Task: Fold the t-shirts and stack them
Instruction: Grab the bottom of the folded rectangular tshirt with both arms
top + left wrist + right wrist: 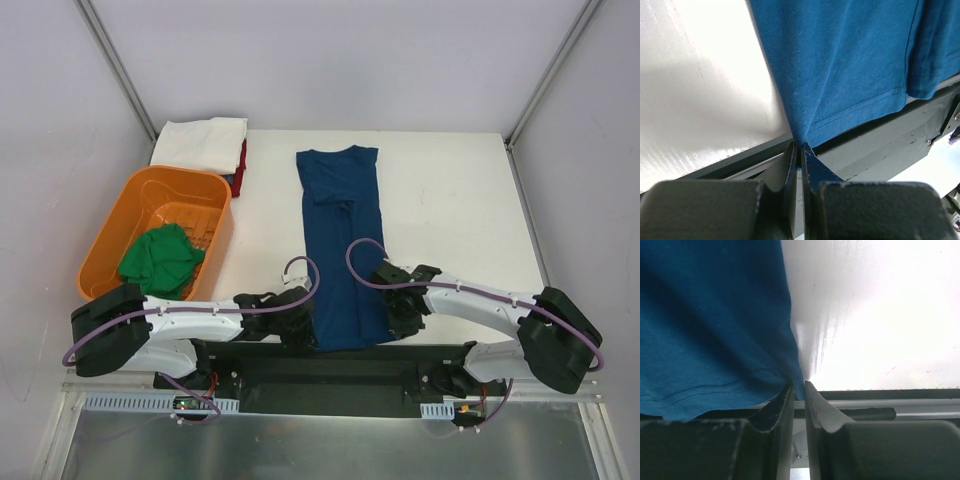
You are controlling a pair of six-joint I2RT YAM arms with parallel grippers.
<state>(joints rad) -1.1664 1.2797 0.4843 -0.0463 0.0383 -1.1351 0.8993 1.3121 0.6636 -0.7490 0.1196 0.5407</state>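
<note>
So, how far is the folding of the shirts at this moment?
Done: a white shirt lies folded on a red one at the far left. In hand: the blue shirt, already narrowed lengthwise, pinched at its near corners by the left gripper and right gripper. Left: the green shirt, crumpled in the orange tub.

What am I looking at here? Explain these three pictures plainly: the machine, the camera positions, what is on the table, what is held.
Two robot arms are bolted at the table's near edge. The overhead picture looks down on them; the other two come from cameras on each wrist. A long navy blue cloth t-shirt lies flat on the white table. The left pincer and right pincer each pinch a bottom corner of its hem. A crumpled green shirt sits in the orange plastic tub. Behind it lies a folded white shirt on a red one.
</note>
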